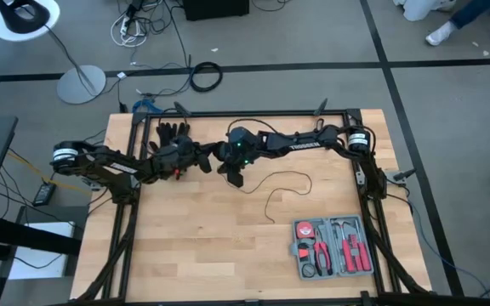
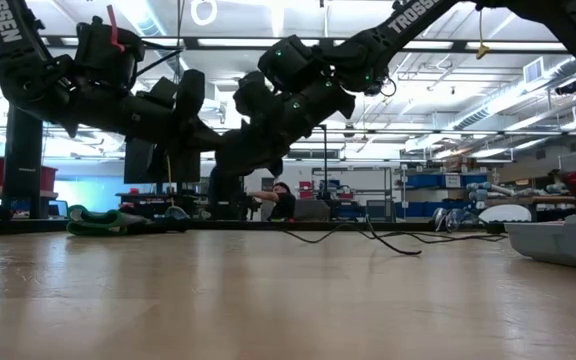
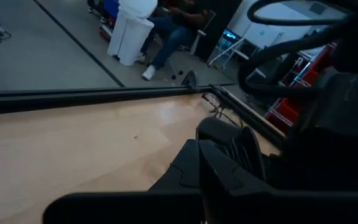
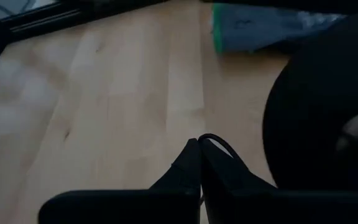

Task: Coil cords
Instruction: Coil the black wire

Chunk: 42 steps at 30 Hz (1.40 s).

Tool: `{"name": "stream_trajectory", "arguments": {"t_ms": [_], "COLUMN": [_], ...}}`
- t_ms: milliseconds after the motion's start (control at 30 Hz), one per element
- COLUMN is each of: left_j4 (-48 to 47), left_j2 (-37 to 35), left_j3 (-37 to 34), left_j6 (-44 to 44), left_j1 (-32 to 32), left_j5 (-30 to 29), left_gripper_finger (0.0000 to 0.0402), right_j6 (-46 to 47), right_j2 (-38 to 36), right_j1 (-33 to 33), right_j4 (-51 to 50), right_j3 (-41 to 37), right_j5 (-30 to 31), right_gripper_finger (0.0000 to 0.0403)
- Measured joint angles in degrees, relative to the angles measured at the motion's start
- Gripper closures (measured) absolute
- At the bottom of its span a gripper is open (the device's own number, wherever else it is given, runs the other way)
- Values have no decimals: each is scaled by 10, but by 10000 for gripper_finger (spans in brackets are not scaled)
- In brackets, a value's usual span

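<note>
Most of the cord [image 1: 283, 189] lies loose, uncoiled, mid-table; coiling barely begun. Right gripper [image 4: 199, 146] is closed, pinching a cord loop. Left gripper [image 1: 204, 158] is closed, empty as far as visible, touching right arm.

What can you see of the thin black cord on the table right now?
The cord is one very thin black wire lying loose on the wooden table, not coiled. It curves from the right gripper, arcs toward the right, then trails down to a free end just left of the tool case's top left corner. A loop shows at the shut right fingers.
</note>
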Motion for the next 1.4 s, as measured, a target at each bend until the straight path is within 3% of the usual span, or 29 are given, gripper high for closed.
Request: {"name": "stream_trajectory", "arguments": {"t_ms": [233, 567, 867, 1167, 1400], "left_j4": [4, -24, -28, -71, -90], "left_j2": [0, 0, 0, 0, 0], "left_j3": [-1, 0, 0, 0, 0], "left_j6": [0, 0, 3, 3, 16], "left_j1": [5, 4, 4, 4, 4], "left_j5": [-11, 19, 28, 32, 31], "left_gripper_finger": [401, 401, 401, 401, 401], "right_j6": [4, 79, 86, 120, 121], "right_j2": [0, 0, 0, -2, -2], "right_j1": [4, -19, -32, -61, -88], "right_j4": [57, 108, 107, 105, 101], "right_j3": [-1, 0, 0, 0, 0], "right_j5": [30, 1, -20, -77, -166], "right_gripper_finger": [403, 403, 403, 403, 400]}}
